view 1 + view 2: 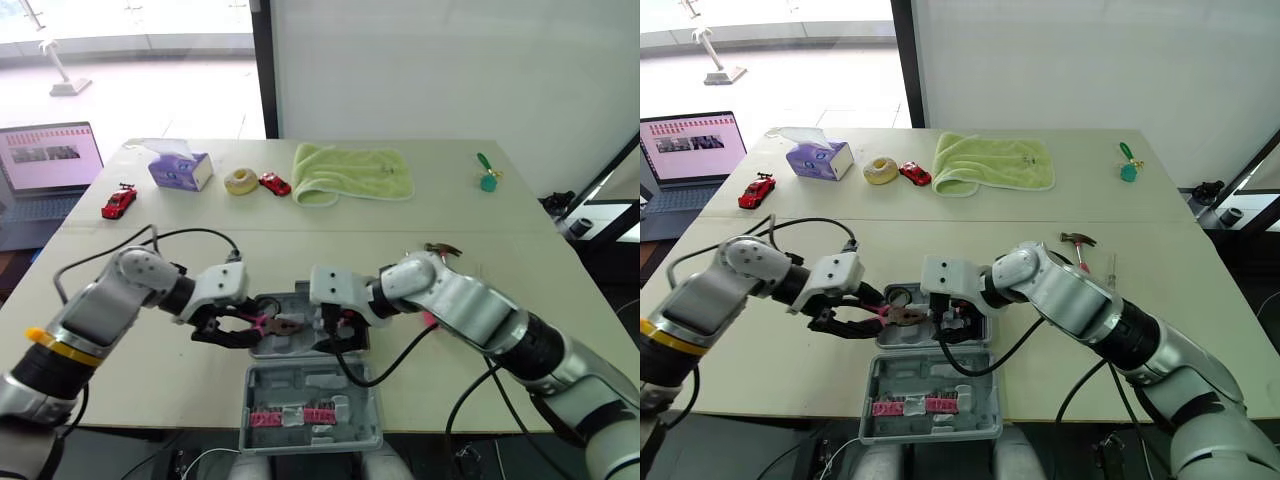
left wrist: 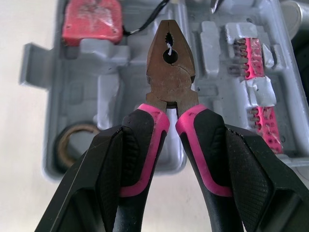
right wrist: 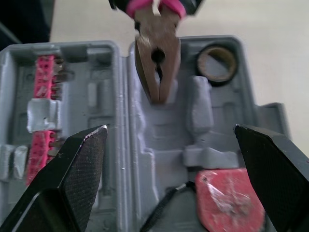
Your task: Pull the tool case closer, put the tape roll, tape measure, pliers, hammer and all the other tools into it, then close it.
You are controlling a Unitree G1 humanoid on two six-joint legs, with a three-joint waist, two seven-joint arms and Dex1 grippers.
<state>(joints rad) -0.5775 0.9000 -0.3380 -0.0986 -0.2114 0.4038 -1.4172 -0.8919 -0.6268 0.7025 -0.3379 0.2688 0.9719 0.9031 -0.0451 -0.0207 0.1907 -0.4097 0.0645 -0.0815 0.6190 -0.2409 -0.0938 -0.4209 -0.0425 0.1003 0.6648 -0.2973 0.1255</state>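
The grey tool case (image 1: 262, 388) lies open at the table's near edge, its lid with pink bits toward me. My left gripper (image 2: 173, 140) is shut on the pink handles of the pliers (image 2: 170, 72) and holds them over the case's tray, nose pointing right. In the tray sit a tape roll (image 3: 216, 60) and a red tape measure (image 3: 227, 198). My right gripper (image 3: 170, 130) hovers open over the tray, facing the pliers' nose with nothing between its fingers. The hammer (image 1: 1078, 240) lies on the table behind my right arm.
Along the back stand a tissue box (image 1: 180, 165), a cream roll (image 1: 240, 181), two red toy cars (image 1: 118, 203) (image 1: 275, 183), a green towel (image 1: 352, 172) and a small green object (image 1: 487, 178). A laptop (image 1: 45, 160) is at the far left.
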